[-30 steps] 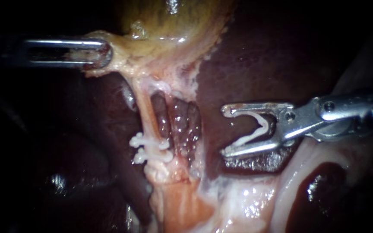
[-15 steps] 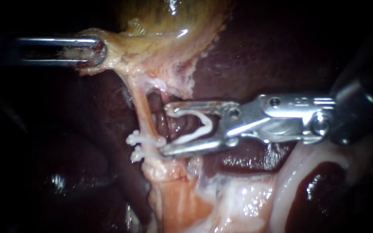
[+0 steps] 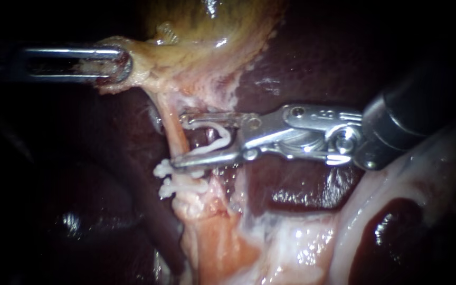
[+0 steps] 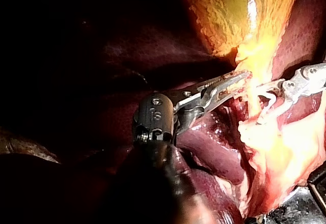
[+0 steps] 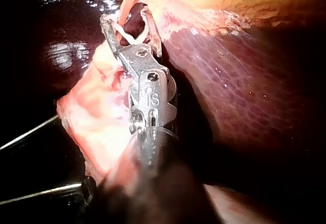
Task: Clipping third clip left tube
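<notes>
Positioning: right instrument (image 3: 180,141) holding open clip (image 3: 222,138) against left tube (image 3: 172,119) above placed clips (image 3: 167,179); left instrument (image 3: 117,64) clamping gallbladder (image 3: 207,31), upper left; next, straddle and close.

left instrument (image 3: 120,64): slim, silver, long slot down middle, rounded nose, silver-grey knuckle with round pin, dark shaft. right instrument (image 3: 183,140): chunkier shiny steel, round pivot pins, stamped marks on side, fat dark shaft. both pretty glossy tbh

Dark red liver (image 3: 317,58) backdrop, blackness at the edges, wet glints of light
</notes>
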`<control>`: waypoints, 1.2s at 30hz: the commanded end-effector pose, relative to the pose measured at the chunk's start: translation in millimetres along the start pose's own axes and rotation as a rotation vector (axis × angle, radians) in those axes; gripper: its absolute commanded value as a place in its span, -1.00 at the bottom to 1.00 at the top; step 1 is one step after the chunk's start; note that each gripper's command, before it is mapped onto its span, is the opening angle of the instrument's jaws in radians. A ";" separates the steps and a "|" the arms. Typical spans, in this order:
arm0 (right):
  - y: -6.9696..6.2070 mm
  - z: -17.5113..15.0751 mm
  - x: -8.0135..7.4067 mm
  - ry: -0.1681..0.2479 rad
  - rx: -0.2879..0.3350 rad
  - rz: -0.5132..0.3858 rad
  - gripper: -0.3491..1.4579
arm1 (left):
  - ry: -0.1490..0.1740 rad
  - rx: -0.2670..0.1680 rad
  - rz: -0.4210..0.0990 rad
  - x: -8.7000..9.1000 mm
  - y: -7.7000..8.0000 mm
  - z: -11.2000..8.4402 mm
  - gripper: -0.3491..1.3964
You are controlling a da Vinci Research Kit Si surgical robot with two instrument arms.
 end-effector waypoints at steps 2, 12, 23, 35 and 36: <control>0.1 1.0 0.6 0.039 0.010 0.007 -0.06 | 0.000 0.001 0.000 0.0 0.0 0.0 -1.00; -0.6 2.0 3.8 0.122 0.044 0.013 -0.06 | 0.002 0.003 0.001 -0.2 -0.1 0.1 -1.00; -2.1 1.2 7.1 0.129 0.035 0.029 -0.16 | 0.002 0.003 0.001 -0.2 -0.2 0.2 -1.00; -2.6 0.0 6.9 0.089 -0.003 0.045 -1.00 | 0.002 0.003 0.001 -0.2 -0.2 0.2 -1.00; -2.6 0.0 6.9 0.083 -0.002 0.050 -1.00 | 0.002 0.003 0.001 -0.2 -0.2 0.1 -1.00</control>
